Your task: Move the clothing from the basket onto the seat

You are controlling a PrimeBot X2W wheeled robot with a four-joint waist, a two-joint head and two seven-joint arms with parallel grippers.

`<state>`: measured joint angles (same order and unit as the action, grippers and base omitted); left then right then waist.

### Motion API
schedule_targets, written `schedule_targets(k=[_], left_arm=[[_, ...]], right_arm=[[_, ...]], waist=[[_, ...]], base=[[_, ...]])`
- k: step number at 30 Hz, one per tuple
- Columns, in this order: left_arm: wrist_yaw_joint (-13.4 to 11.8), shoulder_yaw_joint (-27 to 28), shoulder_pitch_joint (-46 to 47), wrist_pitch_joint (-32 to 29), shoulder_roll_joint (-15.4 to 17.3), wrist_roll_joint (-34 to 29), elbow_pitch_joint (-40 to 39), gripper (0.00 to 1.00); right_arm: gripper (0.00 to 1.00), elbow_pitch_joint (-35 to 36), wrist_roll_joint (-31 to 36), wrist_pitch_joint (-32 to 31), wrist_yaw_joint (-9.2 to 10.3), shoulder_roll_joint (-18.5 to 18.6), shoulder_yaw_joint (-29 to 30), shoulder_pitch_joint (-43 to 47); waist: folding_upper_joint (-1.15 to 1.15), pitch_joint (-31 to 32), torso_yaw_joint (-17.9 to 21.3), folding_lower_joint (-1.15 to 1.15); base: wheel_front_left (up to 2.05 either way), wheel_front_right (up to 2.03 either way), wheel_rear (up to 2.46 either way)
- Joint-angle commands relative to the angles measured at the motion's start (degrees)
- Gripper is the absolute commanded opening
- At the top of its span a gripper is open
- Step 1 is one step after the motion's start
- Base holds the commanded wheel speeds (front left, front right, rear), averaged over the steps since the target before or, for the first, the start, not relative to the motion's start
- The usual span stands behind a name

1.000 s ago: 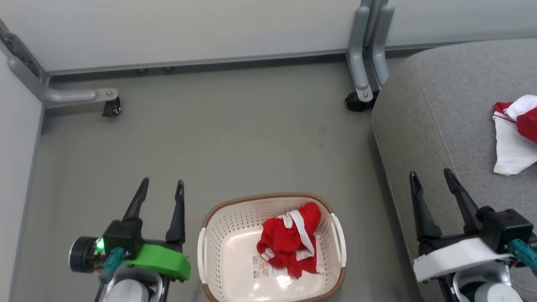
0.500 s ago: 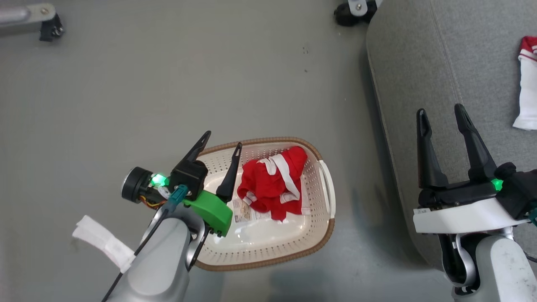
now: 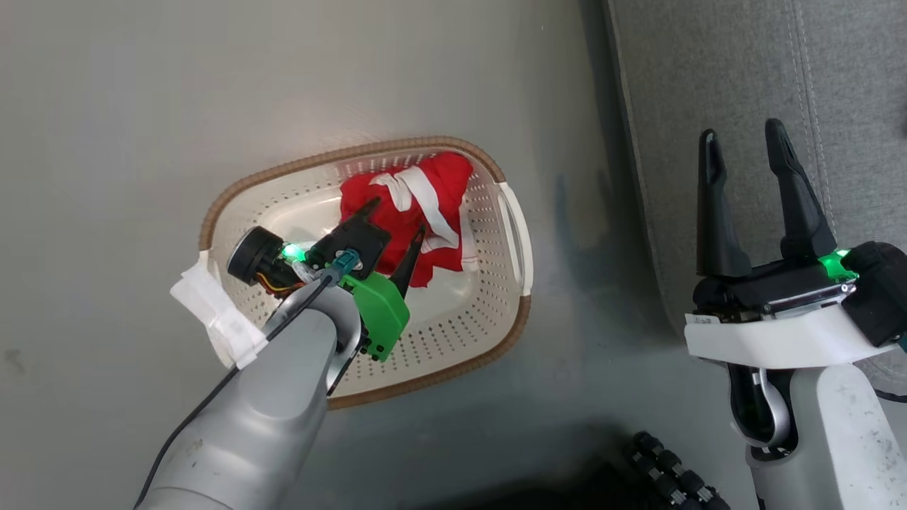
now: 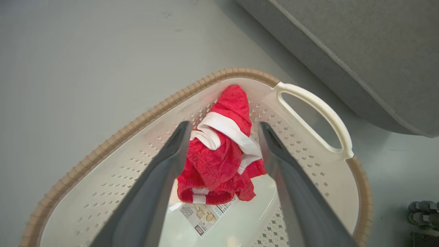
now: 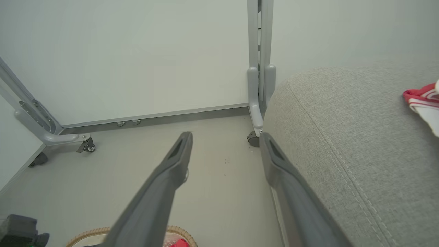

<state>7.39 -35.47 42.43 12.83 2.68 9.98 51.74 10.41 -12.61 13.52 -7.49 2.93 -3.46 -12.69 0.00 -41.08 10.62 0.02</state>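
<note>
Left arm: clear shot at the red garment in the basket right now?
Probably yes. The left pincer is open above the basket, its fingers still short of the red garment, with nothing between them.

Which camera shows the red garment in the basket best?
The left wrist view: the garment lies close, unblocked, framed by the open left end effector, white bands and folds plain. The head view shows it smaller, partly behind that end effector. In the right wrist view a red scrap peeks at the bottom edge.
</note>
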Motion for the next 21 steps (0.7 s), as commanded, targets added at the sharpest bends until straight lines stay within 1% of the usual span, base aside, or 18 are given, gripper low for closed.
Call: schedule_targets(k=[1,5,10,12,21], left_arm=[[0.16,-0.57,2.09,-0.02,0.47,0.46,1.13,1.00],[0.16,-1.94,5.42,-0.65,0.53,1.46,5.51,1.00],[0.13,-1.58,9.44,-1.55,1.67,2.24,11.20,1.00],[-0.26,-1.25,10.87,-1.84,2.13,2.48,13.18,1.00],[-1.45,-0.34,15.73,-3.23,3.79,3.48,18.93,1.00]], right_arm=[[1.00,-0.19,-0.53,0.57,0.00,-0.06,-0.44,-1.13],[1.00,-0.34,-1.31,1.27,0.00,-0.06,-1.20,-2.13],[1.00,-0.38,-2.14,1.65,0.00,-0.06,-2.33,-2.99],[1.00,-0.52,-2.60,1.66,0.00,-0.05,-2.91,-3.43],[1.00,0.43,-4.03,1.72,0.00,-0.05,-4.34,-4.46]], waist=[[0.00,-8.16,6.00,-0.02],[0.00,-11.03,7.21,-0.02],[0.00,-13.88,8.44,-0.02],[0.00,-14.78,8.94,-0.02],[0.00,-18.11,10.69,-0.02]], base=[[0.00,0.00,0.00],[0.00,0.00,0.00],[0.00,0.00,0.00],[0.00,0.00,0.00],[0.00,0.00,0.00]])
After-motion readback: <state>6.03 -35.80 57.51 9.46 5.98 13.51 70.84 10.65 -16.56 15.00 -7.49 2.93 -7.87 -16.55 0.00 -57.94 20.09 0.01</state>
